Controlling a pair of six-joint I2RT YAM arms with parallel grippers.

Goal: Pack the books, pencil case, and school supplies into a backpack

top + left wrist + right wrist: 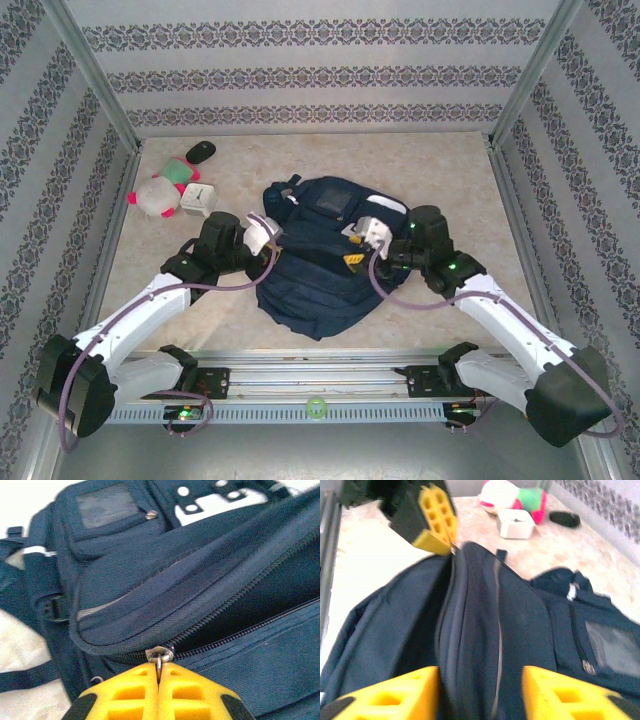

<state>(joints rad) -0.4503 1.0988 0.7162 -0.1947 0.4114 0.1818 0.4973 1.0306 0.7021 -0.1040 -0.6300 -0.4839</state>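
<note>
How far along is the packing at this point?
Done: cannot tell; the backpack interior is dark behind its part-open zip. In hand: left gripper pinches the zip pull; right gripper open astride the flap. Left: finishing that zip, at least.

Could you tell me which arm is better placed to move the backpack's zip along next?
Left, I think. The left gripper is shut on the zip pull, while the right gripper stands open astride a fold of the backpack, gripping nothing.
</note>
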